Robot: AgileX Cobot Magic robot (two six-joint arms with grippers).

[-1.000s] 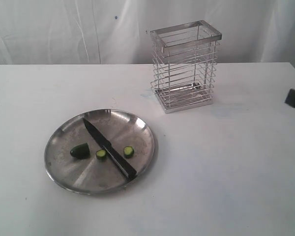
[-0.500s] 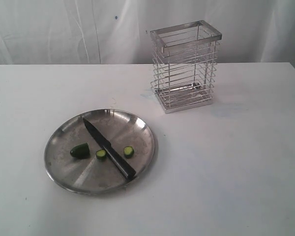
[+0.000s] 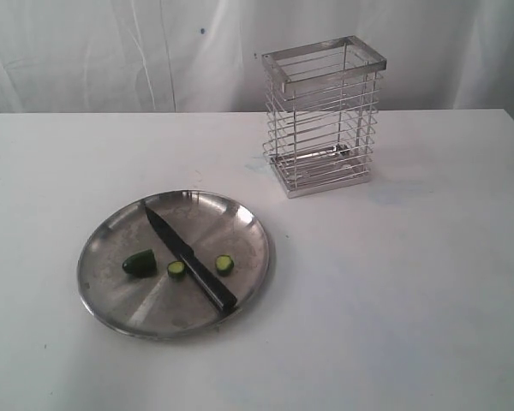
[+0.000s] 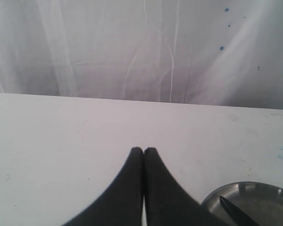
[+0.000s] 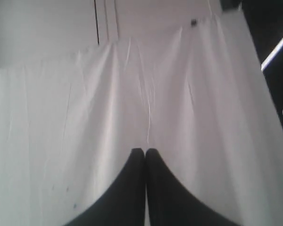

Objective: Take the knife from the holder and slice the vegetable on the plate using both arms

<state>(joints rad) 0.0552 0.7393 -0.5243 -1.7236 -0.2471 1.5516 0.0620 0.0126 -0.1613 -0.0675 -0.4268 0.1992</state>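
The black knife [image 3: 190, 259] lies diagonally across the steel plate [image 3: 111, 295], handle toward the plate's front right rim. A dark green vegetable stub [image 3: 140, 263] rests left of the blade, with two cut round slices [image 3: 177, 269] [image 3: 224, 265], one on each side of the knife. The wire holder [image 3: 324, 115] stands behind the plate, with no knife in it. Neither arm shows in the exterior view. My left gripper [image 4: 144, 149] is shut and holds nothing, above bare table, with the plate's rim [image 4: 212, 200] and the knife tip [image 4: 228, 208] at the frame's corner. My right gripper [image 5: 145, 150] is shut and faces the curtain.
A white curtain [image 3: 111, 51] hangs behind the white table [image 3: 394, 282]. The table's right edge runs near the frame's upper right corner.
The dark piece of the right arm seen at the right edge a second ago has gone out of the exterior view. Knife, plate, vegetable pieces and holder have not moved.
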